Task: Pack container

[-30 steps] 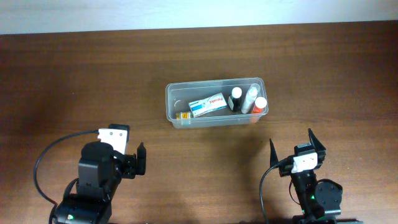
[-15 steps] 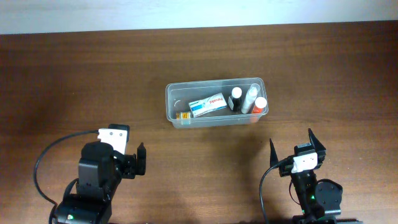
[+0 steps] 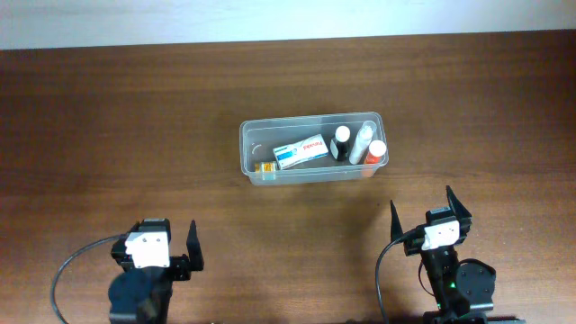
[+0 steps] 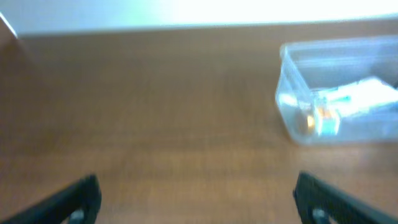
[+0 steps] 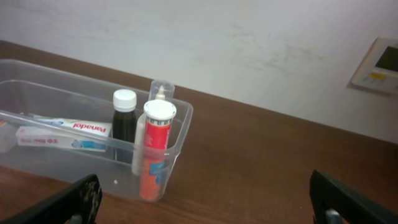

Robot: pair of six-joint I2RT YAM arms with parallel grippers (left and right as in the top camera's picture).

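Blurring: your left wrist view is soft all over. The container [image 4: 289, 99] shows there only as a pale tub cut off at the right edge, and nothing printed inside it can be read.
Cut off: both wrist views give you only dark fingertips in the bottom corners.
Hidden: from overhead, the left gripper [image 3: 157, 236] shows one finger plainly. The other is tucked by the camera block and hard to pick out.
Hard to tell: a small yellow item [image 3: 265, 166] lies in the container corner nearest the left gripper. You cannot make out what it is.
Container: it [image 3: 255, 144] sits open-topped and level on the table [image 3: 135, 117].
Contents: a white box [image 3: 300, 151] lies flat in the container's middle. A dark bottle [image 3: 341, 142], a pale bottle [image 3: 362, 139] and an orange tube [image 3: 375, 151] stand close together at its right end.
Left gripper: it [image 4: 199, 205] is released, its tips wide apart with nothing between them. The container lies ahead of it and off to its right, well apart.
Right gripper: it [image 3: 423, 211] is released too, its tips spread wide over bare wood in its own view [image 5: 208, 205]. The container [image 5: 50, 81] lies ahead of it and to its left, apart, with the orange tube [image 5: 154, 155] at the nearest corner.
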